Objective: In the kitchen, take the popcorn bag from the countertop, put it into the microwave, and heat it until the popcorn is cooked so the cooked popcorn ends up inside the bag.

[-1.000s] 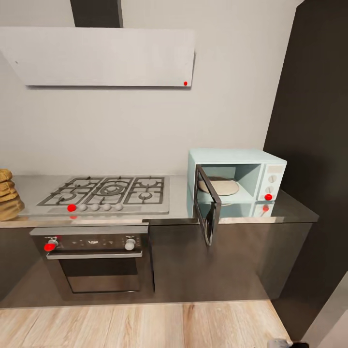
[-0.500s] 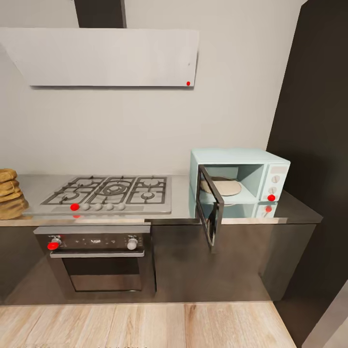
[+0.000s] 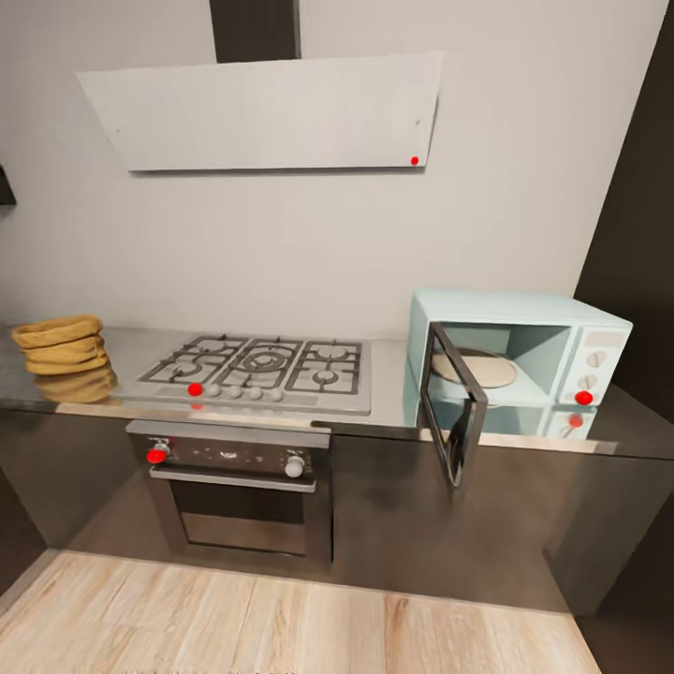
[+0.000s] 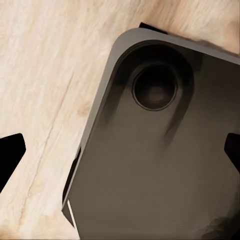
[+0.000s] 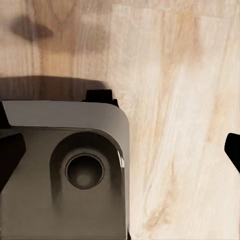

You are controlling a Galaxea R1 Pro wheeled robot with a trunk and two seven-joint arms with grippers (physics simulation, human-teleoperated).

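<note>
Both grippers hung low over the floor (image 5: pixel 190 125), jaws wide apart, holding nothing. Popcorn bag (image 3: pixel 62 344) sat on the bench (image 3: pixel 384 398) at nine o'clock, nearer the left arm. Microwave (image 3: pixel 520 360) stood open at three o'clock.

Our left gripper (image 4: pixel 120 150) and right gripper (image 5: pixel 120 150) hang spread wide, fingertips at nine and three o'clock, gripping nothing.
</note>
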